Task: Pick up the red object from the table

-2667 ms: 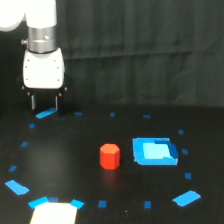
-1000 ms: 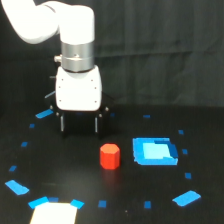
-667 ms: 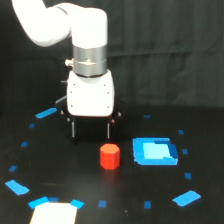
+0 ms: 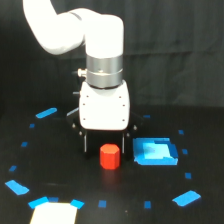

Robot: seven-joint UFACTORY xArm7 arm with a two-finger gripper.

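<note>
The small orange-red hexagonal block (image 4: 109,156) sits upright on the black matte table (image 4: 60,170), beside the blue square patch (image 4: 155,151). The white gripper (image 4: 105,149) hovers behind it, fingers apart. It should centre over the block, descend squarely, then close.

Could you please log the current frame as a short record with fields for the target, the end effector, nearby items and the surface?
target: small orange-red block, upright on the table
end effector: open, fingers still behind the block, not yet closed on it
nearby: flat blue square patch at the exterior view's right of the block; white patch near the front edge
surface: black matte table with scattered blue tape pieces
</note>
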